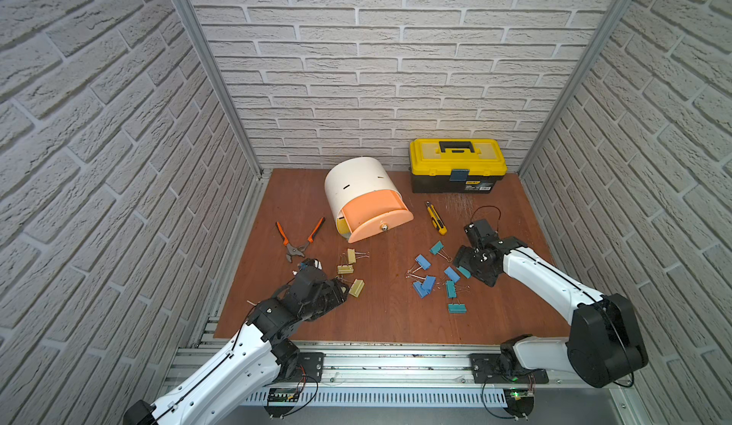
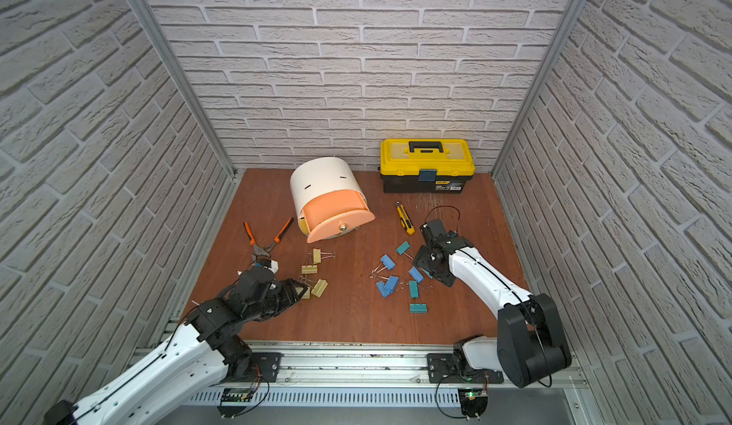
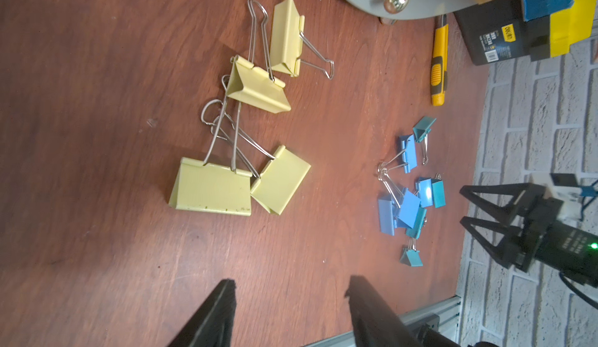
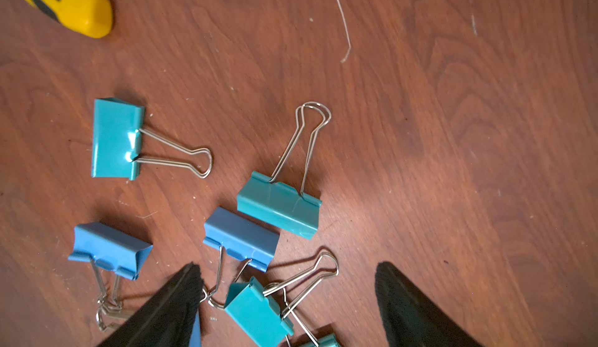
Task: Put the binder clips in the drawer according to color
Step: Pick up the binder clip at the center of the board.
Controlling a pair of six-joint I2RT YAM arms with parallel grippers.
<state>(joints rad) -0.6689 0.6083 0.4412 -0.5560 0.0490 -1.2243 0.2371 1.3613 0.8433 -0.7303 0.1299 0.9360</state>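
Clips lie in two groups on the bench — yellow binder clips (image 3: 210,186) just ahead of the left tool (image 3: 291,300), blue and teal ones (image 4: 241,237) at the right tool (image 4: 288,284). Both tools are spread, holding nothing. The drawer (image 1: 376,221) — peach front pulled out — stands beyond, nearer the left arm.

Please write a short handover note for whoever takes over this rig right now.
Left hand: open, empty, low beside the yellow clips.
Right hand: open, empty, low over the blue clips and teal clips.
Cabinet: at the back, peach drawer pulled out; nothing shows inside it, though part of its inside is hidden.
Done: one drawer opened; no clip sorted as far as the views show.
Left: all clips lie on the table, four yellow on the left, blue and teal mixed on the right. Put each colour in its own drawer.
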